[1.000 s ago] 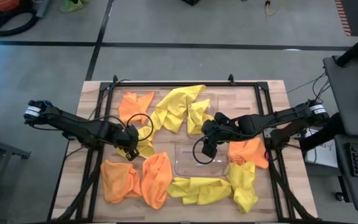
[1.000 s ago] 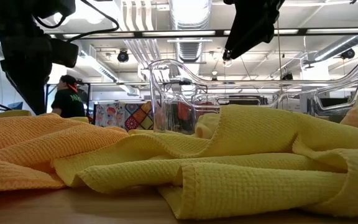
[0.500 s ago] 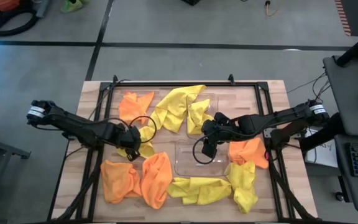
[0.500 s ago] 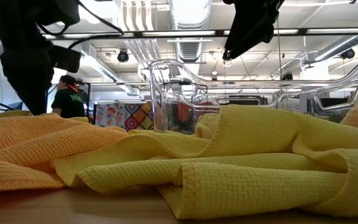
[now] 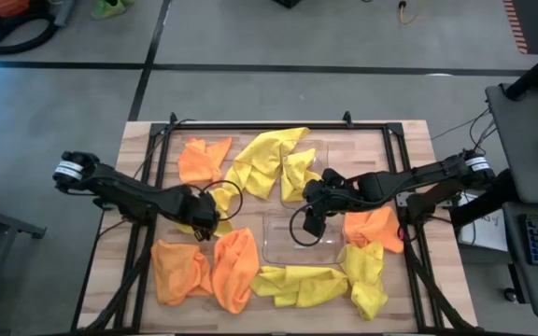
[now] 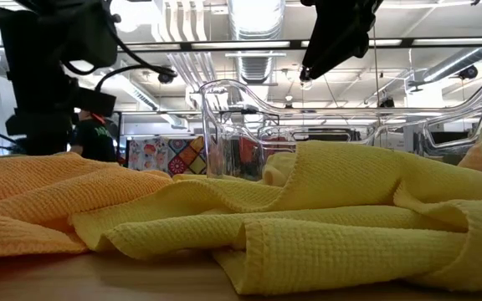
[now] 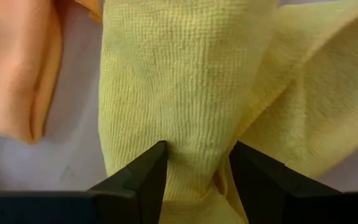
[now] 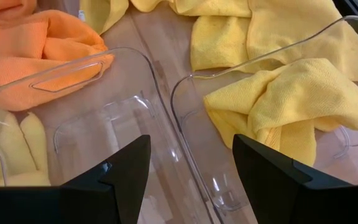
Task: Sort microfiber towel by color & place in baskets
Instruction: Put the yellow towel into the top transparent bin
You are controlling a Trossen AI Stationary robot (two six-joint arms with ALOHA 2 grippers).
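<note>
My left gripper (image 5: 204, 215) is part open, low over a crumpled yellow towel (image 5: 219, 224) left of the table's middle. In the left wrist view (image 7: 197, 168) a raised fold of that towel (image 7: 185, 93) stands between its fingers. My right gripper (image 5: 311, 224) is open and holds nothing above the near clear basket (image 5: 278, 250), which has no cloth in it. The far clear basket (image 5: 318, 149) holds a yellow towel (image 8: 278, 106). Orange and yellow towels lie spread on the table around both baskets. My left gripper comes at the yellow towel from above, fingers pointing down. Its two fingertips (image 7: 151, 171) stand against the cloth on either side of a raised fold (image 7: 194, 140), with the gap part open. The towel lies on the table, slack.
Orange towels lie at the far left (image 5: 202, 159), the near left (image 5: 180, 271) (image 5: 234, 269) and the right (image 5: 374, 227). Yellow towels lie at the far middle (image 5: 264, 161) and along the near edge (image 5: 302, 283) (image 5: 367, 275). A black frame (image 5: 250, 126) borders the table.
My left gripper has gone a little down onto the yellow towel. My right gripper has kept still.
</note>
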